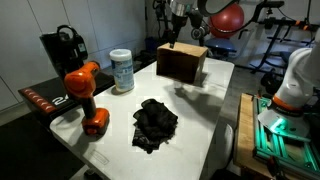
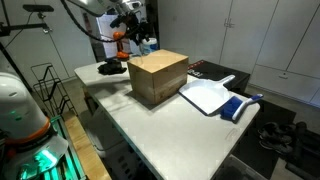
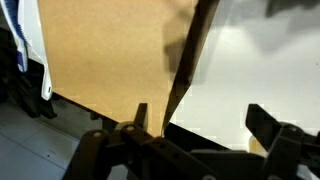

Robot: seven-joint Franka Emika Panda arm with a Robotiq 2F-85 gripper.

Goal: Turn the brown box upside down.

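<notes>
The brown box is a plain tan cardboard box standing on the white table. It also shows in an exterior view. My gripper hangs just above the box's far edge. In the wrist view the box's tan face fills the left, and its dark edge runs down between my fingers. The gripper is open and empty, with one finger over the box and the other over the table. I cannot tell which side of the box is open.
A white canister, an orange drill and a black cloth lie on the table near the box. A black machine stands at the table's corner. A white dustpan and a blue item lie beside the box.
</notes>
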